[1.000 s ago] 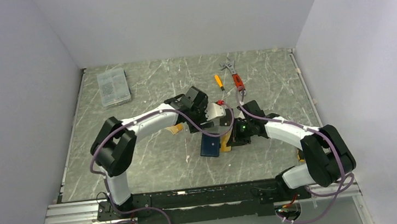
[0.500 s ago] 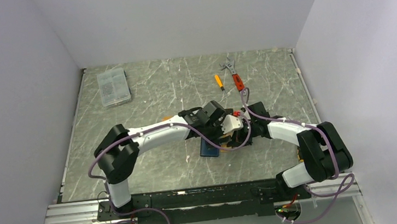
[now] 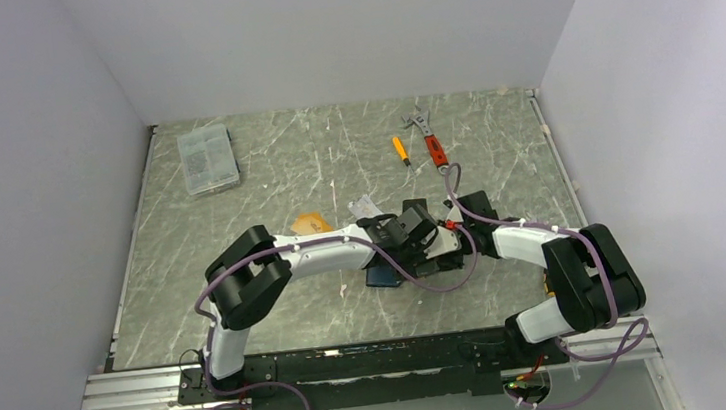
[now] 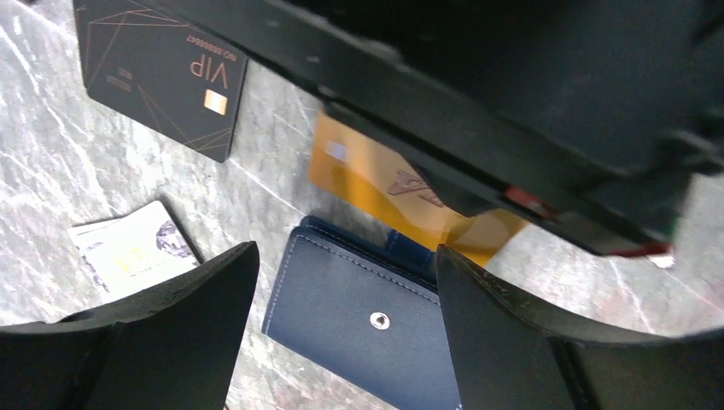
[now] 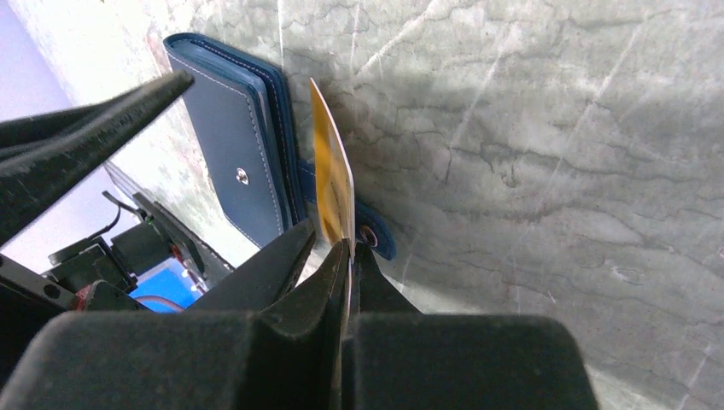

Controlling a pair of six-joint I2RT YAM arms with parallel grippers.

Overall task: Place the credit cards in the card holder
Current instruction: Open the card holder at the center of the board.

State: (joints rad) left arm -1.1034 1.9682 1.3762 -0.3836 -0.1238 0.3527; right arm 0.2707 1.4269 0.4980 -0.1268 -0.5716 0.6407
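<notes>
Jaws of right gripper (image 5: 350,249) clamp an orange card (image 5: 333,179); left gripper (image 4: 346,266) gapes over card holder (image 4: 329,303).

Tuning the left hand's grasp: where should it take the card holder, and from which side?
Probably from above, across its two stitched side edges. The card holder lies flat and closed, stud up, under the open left hand. Its tab side is crowded by the orange card pinched in the right hand.

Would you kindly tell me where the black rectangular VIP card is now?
Left wrist view, upper left: the black VIP card lies flat on the marble table, beyond the navy leather wallet, with a white patterned card nearby.
</notes>
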